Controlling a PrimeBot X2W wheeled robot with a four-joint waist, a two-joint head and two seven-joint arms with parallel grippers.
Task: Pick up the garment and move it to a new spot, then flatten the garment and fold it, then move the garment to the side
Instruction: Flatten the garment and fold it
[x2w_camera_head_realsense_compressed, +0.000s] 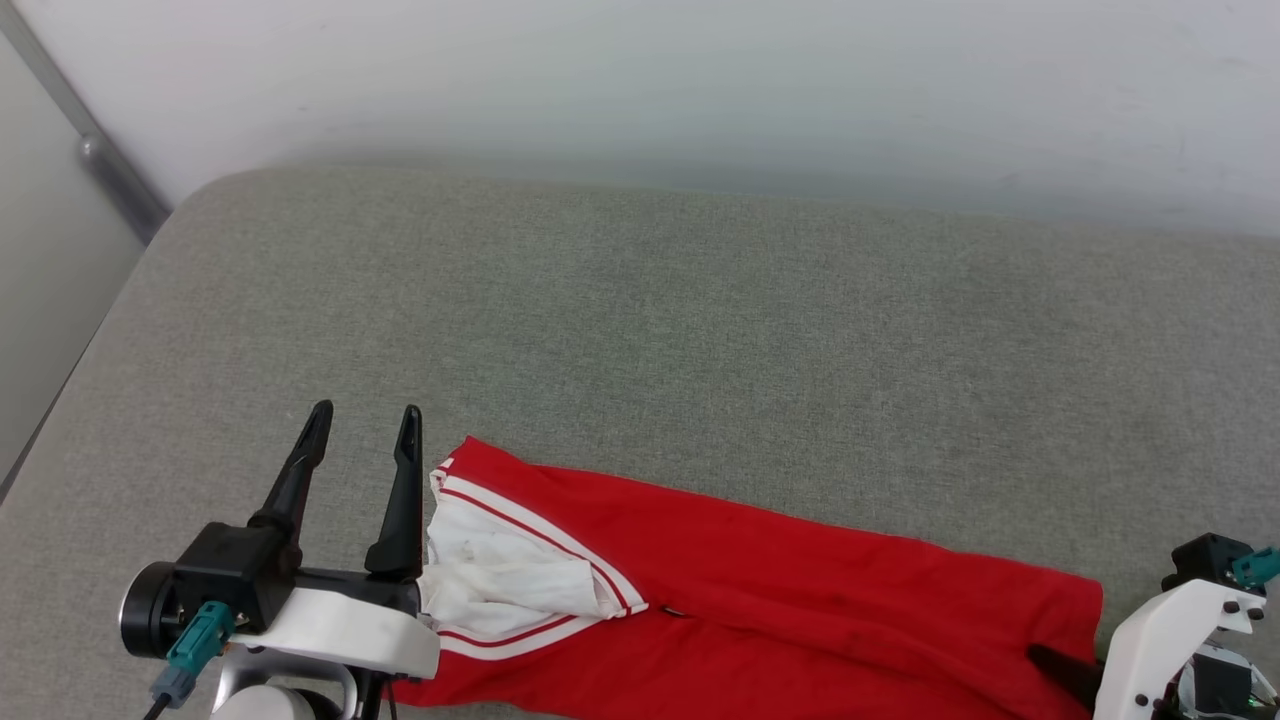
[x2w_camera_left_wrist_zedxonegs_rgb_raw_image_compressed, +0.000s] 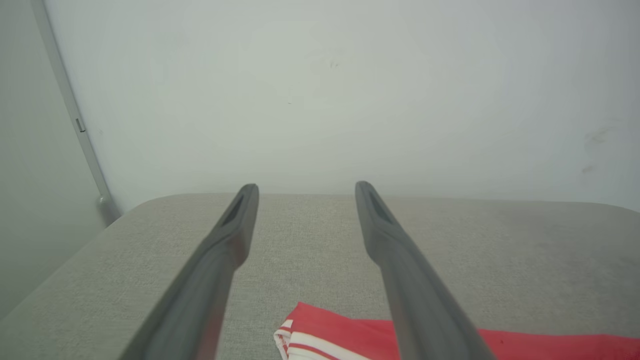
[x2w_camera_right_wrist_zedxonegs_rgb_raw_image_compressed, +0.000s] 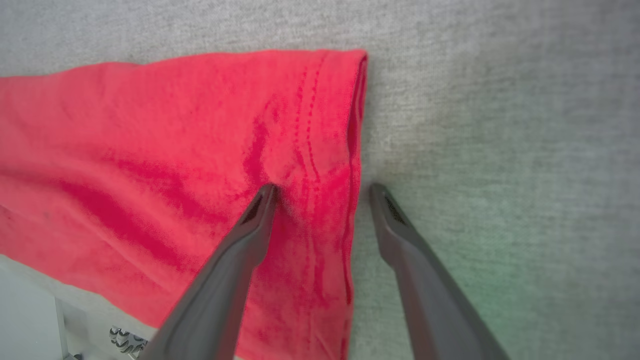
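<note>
- My left pincer (x2w_camera_head_realsense_compressed: 365, 415) is released: both dark fingers stand well apart with nothing between them, raised above the grey padded surface (x2w_camera_head_realsense_compressed: 640, 320).
- The left wrist view looks between those fingers (x2w_camera_left_wrist_zedxonegs_rgb_raw_image_compressed: 225, 250) over bare padding to the wall (x2w_camera_left_wrist_zedxonegs_rgb_raw_image_compressed: 320, 90).
- The garment (x2w_camera_head_realsense_compressed: 750, 580) lies as a long red band along the near part of the surface, running from my left pincer to my right pincer (x2w_camera_right_wrist_zedxonegs_rgb_raw_image_compressed: 322, 192).
- Its white sleeve (x2w_camera_head_realsense_compressed: 500, 580), edged with red stripes, is at the left end, just beside my left pincer's inner finger.
- My right pincer is also released and grasps nothing. One fingertip (x2w_camera_right_wrist_zedxonegs_rgb_raw_image_compressed: 265, 195) is over the red cloth and the other over bare padding.
- The stitched hem (x2w_camera_right_wrist_zedxonegs_rgb_raw_image_compressed: 357, 150) runs between those two tips.
- Beyond the garment's far edge, bare surface stretches back to the wall.
- The surface's far left corner is rounded, with a metal post (x2w_camera_head_realsense_compressed: 120, 180) beside it.
</note>
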